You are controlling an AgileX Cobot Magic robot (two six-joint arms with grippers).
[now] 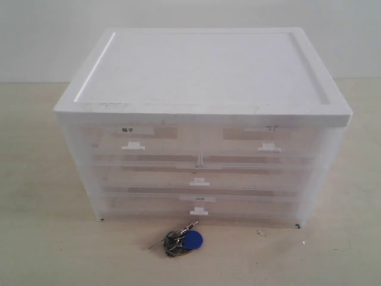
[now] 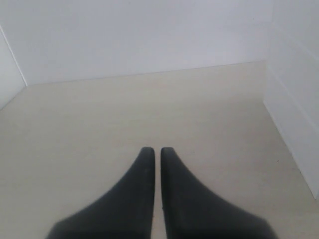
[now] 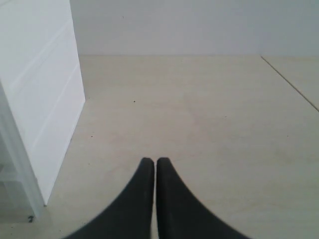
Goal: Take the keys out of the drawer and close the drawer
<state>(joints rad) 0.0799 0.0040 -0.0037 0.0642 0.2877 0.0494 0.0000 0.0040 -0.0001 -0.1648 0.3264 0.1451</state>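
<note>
The keys [image 1: 180, 241], silvery metal on a ring with a round blue fob, lie on the table just in front of the white drawer cabinet [image 1: 202, 77]. All of its translucent drawers [image 1: 199, 182] sit pushed in flush. No arm shows in the exterior view. My left gripper [image 2: 157, 149] is shut, its black fingers nearly touching with nothing between them, over bare tabletop beside the cabinet's side wall [image 2: 294, 119]. In the right wrist view my right gripper [image 3: 155, 160] is shut and empty too, with the cabinet's other side [image 3: 45, 99] close by.
The pale wooden tabletop [image 1: 47, 238] stretches around the cabinet. White walls [image 2: 139, 40] close off the back. A thin seam [image 3: 291, 84] runs across the table surface in the right wrist view.
</note>
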